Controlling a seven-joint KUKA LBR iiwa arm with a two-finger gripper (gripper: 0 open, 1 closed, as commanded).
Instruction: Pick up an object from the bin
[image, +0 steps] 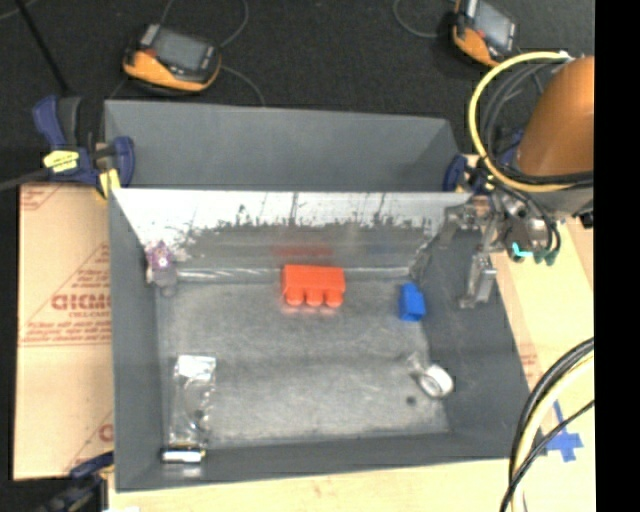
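My gripper (447, 283) hangs over the right side of the bin, near the back right corner, open with nothing between its fingers. A small blue block (411, 302) lies on the bin floor just left of and below the gripper, close to its left fingertip (419, 265). An orange brick with three rounded lobes (313, 285) sits further left at the middle back. A small white ring-shaped thing (434, 381) lies nearer the front, below the gripper.
A clear plastic packet (192, 398) with a dark end lies in the front left corner. A small purple and white thing (160, 262) rests in the back left corner. The arm with its orange cover and cables enters from the right.
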